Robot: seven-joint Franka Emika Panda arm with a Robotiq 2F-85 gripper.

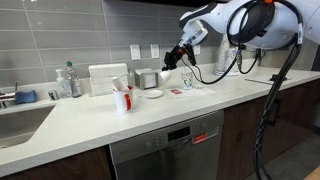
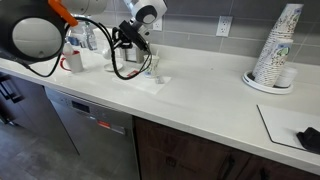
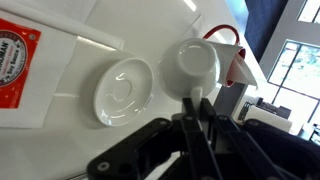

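Observation:
My gripper (image 3: pixel 197 108) is shut on the handle of a white cup (image 3: pixel 192 64) and holds it well above the white counter (image 3: pixel 60 130). An empty white saucer (image 3: pixel 122 88) lies on the counter right beside the cup. In both exterior views the gripper (image 1: pixel 169 64) (image 2: pixel 141 42) hangs over the back of the counter, above the saucer (image 1: pixel 153 94). The cup also shows in an exterior view (image 2: pixel 151 63), under the fingers.
A red-handled white mug (image 1: pixel 122 100) with white items stands near the saucer. A white box (image 1: pixel 107 78), a metal container (image 1: pixel 148 78), a bottle (image 1: pixel 68 80) and a sink (image 1: pixel 20 122) are along the counter. A red soy sauce packet (image 3: pixel 14 60) lies nearby. A paper cup stack (image 2: pixel 276 48) stands at the far end.

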